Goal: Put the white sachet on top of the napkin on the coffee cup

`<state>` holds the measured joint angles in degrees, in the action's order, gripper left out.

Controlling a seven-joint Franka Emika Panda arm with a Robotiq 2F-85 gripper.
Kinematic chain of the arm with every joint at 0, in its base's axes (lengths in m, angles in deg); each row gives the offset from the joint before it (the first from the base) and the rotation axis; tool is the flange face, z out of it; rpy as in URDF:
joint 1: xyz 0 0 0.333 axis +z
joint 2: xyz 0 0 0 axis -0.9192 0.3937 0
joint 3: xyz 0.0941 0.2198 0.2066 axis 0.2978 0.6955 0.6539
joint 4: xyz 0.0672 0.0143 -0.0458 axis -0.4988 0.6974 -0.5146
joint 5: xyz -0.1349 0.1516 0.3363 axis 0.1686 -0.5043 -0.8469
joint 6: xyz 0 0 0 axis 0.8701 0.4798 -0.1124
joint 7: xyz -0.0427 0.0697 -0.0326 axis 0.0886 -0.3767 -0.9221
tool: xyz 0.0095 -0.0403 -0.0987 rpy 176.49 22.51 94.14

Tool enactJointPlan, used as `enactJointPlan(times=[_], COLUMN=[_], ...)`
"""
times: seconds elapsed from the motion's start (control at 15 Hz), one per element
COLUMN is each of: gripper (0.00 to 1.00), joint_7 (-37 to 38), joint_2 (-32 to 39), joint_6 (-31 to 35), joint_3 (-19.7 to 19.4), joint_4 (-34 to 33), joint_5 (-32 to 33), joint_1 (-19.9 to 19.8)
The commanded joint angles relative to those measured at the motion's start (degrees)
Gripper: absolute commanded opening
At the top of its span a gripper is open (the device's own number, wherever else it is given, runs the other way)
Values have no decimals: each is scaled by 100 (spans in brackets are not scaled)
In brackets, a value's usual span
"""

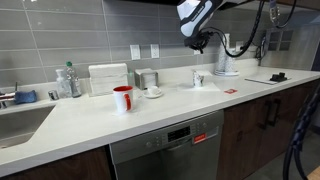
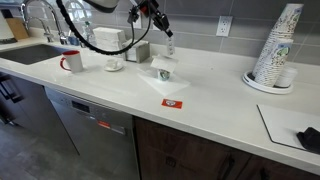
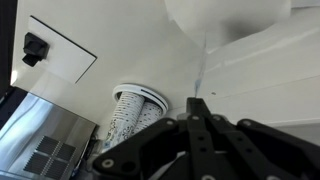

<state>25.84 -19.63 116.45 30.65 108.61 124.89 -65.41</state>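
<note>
The coffee cup [image 1: 198, 78] is a small pale cup with a green mark [image 2: 163, 72], standing mid-counter. In the wrist view it shows as a white rounded shape [image 3: 230, 15] at the top edge, apparently covered by the napkin. My gripper [image 1: 197, 43] hangs above the cup, clear of it [image 2: 160, 22]. Its fingers [image 3: 196, 100] are shut on the white sachet [image 3: 202, 65], seen edge-on as a thin white strip pointing toward the cup. In an exterior view the sachet [image 2: 169, 42] dangles below the fingertips.
A white mug with a red handle [image 1: 122, 98], a small cup on a saucer [image 1: 153, 92] and a steel canister [image 1: 148, 79] stand near the wall. A red packet [image 2: 172, 102] lies near the front edge. A stack of paper cups [image 2: 278, 45] and a sink [image 2: 40, 50] flank the counter.
</note>
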Motion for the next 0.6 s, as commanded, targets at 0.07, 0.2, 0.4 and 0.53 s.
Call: enactJointPlan(times=[0.07,0.2,0.4,0.53], gripper=[0,0,0,0], joint_7=[-488,-685,-949,-1093], joint_2=[115,118,168,221], joint_6=[45,31,16,-15], joint_3=[-69,-52,-46,-55], joint_4=[-83,-76,-88,-99], joint_5=[287,300,273,271], joint_1=[37,31,22,30])
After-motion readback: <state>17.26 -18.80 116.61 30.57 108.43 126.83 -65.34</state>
